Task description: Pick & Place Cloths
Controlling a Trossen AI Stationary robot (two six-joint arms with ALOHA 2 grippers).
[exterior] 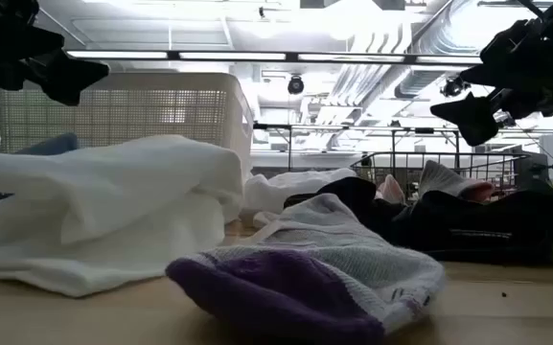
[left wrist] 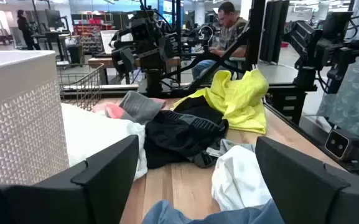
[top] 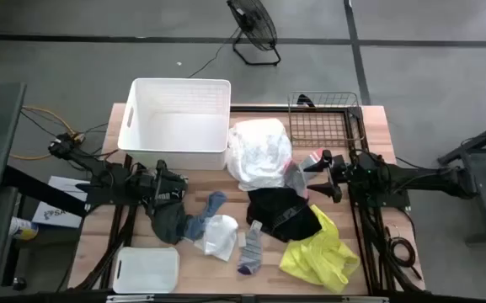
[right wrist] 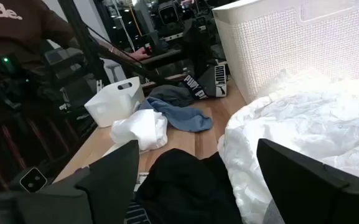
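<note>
From above, the left gripper (top: 178, 183) hangs at about nine o'clock on the table (top: 377, 126), over the dark grey garment (top: 168, 220) with a blue cloth (top: 206, 215) just beside it. The right gripper (top: 317, 177) hangs at three o'clock, over the edge of the big white cloth (top: 259, 151) and a grey-pink sock (top: 308, 160). At eleven o'clock stands the large white bin (top: 175, 122), with a wire basket (top: 323, 118) to its three o'clock. Toward six o'clock lie a small white cloth (top: 220, 237), a grey-purple sock (top: 250, 252), the black garment (top: 283, 215) and the neon yellow cloth (top: 318, 252); a small white bin (top: 146, 269) sits at seven o'clock. A floor fan (top: 253, 25) stands beyond the table.

At table height, the purple-toed sock (exterior: 305, 278) and a white cloth (exterior: 103, 206) fill the foreground and block much of the table; both grippers hang clear above the pile.

From the left wrist, its fingers (left wrist: 104, 168) stand wide apart with nothing between them; ahead lie the black garment (left wrist: 179, 134) and yellow cloth (left wrist: 238, 99). A seated person (left wrist: 226, 31) shows behind.

From the right wrist, its fingers (right wrist: 303, 177) are likewise spread and empty, above the black garment (right wrist: 185, 186) and white cloth (right wrist: 303, 118). The garment by the bin's corner seems to carry a lettered waistband (right wrist: 198, 84), though it is hard to read. A person's dark top (right wrist: 17, 25) shows beyond the table.
</note>
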